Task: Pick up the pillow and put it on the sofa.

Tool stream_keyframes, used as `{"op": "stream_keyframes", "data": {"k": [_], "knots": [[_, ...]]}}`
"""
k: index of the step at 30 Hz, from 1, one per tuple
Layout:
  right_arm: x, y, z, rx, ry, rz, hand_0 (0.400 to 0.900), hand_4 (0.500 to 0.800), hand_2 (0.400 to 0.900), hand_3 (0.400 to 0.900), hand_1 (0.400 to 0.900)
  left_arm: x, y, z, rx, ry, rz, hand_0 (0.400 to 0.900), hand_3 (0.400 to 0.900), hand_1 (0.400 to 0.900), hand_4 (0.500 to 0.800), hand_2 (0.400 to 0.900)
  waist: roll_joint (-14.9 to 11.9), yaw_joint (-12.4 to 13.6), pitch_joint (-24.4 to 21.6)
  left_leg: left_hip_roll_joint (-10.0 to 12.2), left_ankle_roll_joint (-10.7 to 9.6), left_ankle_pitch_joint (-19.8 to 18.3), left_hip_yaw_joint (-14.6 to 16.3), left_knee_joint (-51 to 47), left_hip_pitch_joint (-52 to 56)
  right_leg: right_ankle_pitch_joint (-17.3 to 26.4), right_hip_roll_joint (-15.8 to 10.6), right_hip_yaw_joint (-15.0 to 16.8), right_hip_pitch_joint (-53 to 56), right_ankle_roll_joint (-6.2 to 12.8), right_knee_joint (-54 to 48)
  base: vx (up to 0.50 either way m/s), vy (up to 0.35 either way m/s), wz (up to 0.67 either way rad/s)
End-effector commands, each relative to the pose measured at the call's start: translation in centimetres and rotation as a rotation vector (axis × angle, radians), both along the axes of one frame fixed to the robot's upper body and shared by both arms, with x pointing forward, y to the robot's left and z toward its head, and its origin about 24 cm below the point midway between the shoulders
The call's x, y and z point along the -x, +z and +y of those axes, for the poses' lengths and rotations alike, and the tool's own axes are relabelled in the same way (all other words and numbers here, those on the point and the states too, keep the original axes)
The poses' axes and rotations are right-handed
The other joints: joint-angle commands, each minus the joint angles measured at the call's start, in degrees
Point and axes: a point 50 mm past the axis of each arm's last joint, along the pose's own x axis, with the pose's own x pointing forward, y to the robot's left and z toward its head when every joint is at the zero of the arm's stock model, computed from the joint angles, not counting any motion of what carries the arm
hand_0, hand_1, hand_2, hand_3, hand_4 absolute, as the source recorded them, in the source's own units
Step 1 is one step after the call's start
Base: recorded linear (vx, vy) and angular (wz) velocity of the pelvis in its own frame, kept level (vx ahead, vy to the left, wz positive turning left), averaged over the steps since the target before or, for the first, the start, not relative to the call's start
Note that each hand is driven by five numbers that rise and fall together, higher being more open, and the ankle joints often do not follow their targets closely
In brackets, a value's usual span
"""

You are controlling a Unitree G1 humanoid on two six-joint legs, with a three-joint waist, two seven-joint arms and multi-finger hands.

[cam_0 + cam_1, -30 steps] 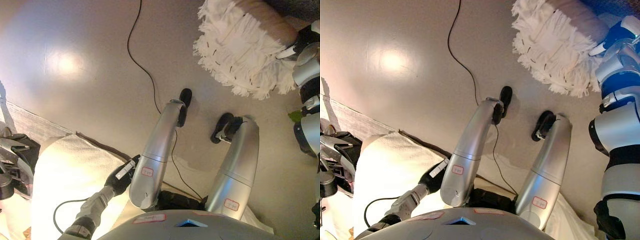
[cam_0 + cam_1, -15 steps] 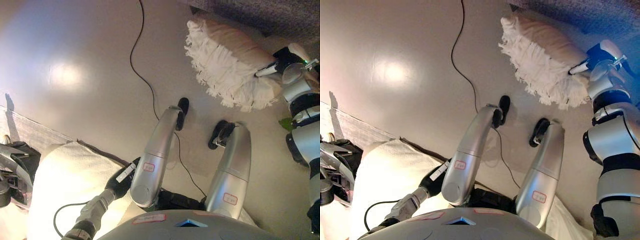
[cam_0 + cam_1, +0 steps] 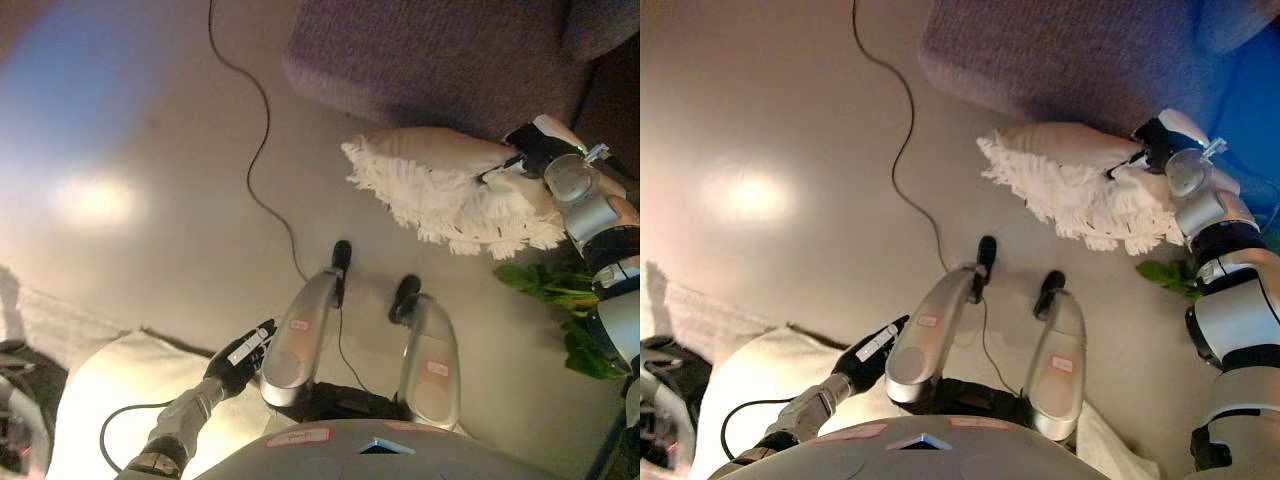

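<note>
The pillow is cream with a long white fringe. It hangs above the floor just in front of the sofa. My right hand is curled on the pillow's right end and holds it up; it also shows in the right eye view. The sofa is dark purple-grey and fills the top of the view, its front edge right behind the pillow. My left hand hangs low at the lower left with relaxed fingers, holding nothing.
A green leafy plant stands on the floor at the right, below the pillow. A pale cloth-covered piece lies at the lower left, with a dark object beside it. Bare grey floor spreads to the left.
The whole view has shifted and the sofa has come into view at the top. The pillow, still in my right hand, now hangs close to the sofa's front edge. My left hand stays low.
</note>
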Motion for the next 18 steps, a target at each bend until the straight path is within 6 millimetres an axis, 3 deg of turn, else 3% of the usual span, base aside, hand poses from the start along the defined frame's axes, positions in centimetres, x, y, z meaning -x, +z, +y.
{"op": "stream_keyframes", "data": {"k": [1,5,10,18], "knots": [[-0.2,5.9,-0.4,-0.025,0.117,-0.186,0.400,0.500,0.400,0.400,0.400,4.5,-0.9,1.9,-0.098,-0.032,0.190,0.900,0.900,0.900,0.800,0.900,-3.71,0.40,-10.61,-0.89,-1.82,-5.19,-0.80,-7.55,10.41,3.42,1.35,-4.03,8.96,0.19,-10.32,0.26,0.032,-0.05],[0.3,5.6,-0.7,-0.055,0.156,-0.136,0.400,0.500,0.400,0.400,0.400,5.4,-1.4,1.6,-0.121,-0.028,0.258,0.900,0.900,0.900,0.800,0.900,-5.97,-0.26,-15.25,-0.97,-1.76,-5.28,-0.66,-12.14,16.03,5.48,2.22,-3.69,14.93,1.55,-16.05,0.26,0.015,-0.02],[0.5,6.0,-0.2,-0.076,0.224,-0.132,0.400,0.500,0.400,0.400,0.400,6.7,-1.9,1.3,-0.144,-0.051,0.343,0.900,0.900,0.900,0.800,0.900,-7.98,-0.73,-19.21,-1.25,-1.01,-6.19,-0.83,-14.66,20.33,7.93,2.71,-3.14,17.11,2.96,-15.70,0.17,0.022,-0.02],[0.3,11.2,-0.2,-0.146,0.241,-0.271,0.400,0.500,0.400,0.400,0.400,9.2,-1.8,2.0,-0.169,-0.074,0.400,0.900,0.900,0.900,0.800,0.900,-9.91,0.82,-21.03,-1.08,-1.49,-6.41,-1.79,-16.11,22.40,9.46,2.66,-4.45,20.02,3.73,-19.15,0.12,-0.035,0.04]]}}
